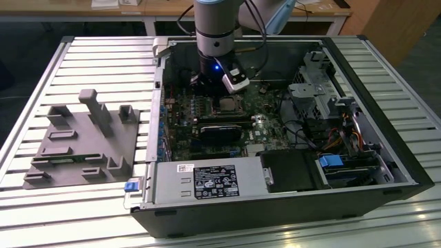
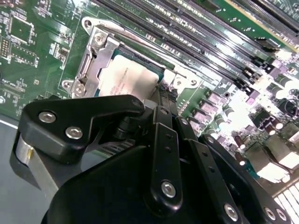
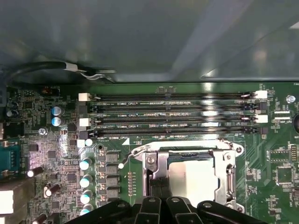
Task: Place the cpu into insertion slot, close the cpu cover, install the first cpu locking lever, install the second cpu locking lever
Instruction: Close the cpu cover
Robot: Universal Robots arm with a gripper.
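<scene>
One small silvery chip, the cpu [image 3: 191, 175], lies flat inside the insertion slot [image 1: 227, 106], which sits about the middle of the green circuit board [image 3: 275, 154]. The cpu cover [image 3: 230, 177] is down around it, so the chip's dull top shows through the window. A thin wire locking lever [image 3: 128, 155] with a pale tip juts out at one corner of the frame; whether it is hooked home I cannot tell. The gripper [image 3: 156, 186] hangs right at the socket's edge, its fingers drawn together with no gap showing and the tips just beside the chip and the frame. Nothing is pinched between them. I judge the danger to lie in that closeness: a sideways slip of the closed tips could scrape the chip's top or skid onto the board. A lever pushed without catching its tab could also spring back and lift the cover. Long memory slots [image 3: 173, 114] run just beyond the socket. Round all this, the open computer case [image 1: 276, 212] lies on its side on a slatted metal table [image 1: 103, 57]. A grey moulded fixture [image 1: 82, 139] sits well apart at the exterior view's left, and wooden desks [image 1: 69, 10] stand on the far side of the room.
</scene>
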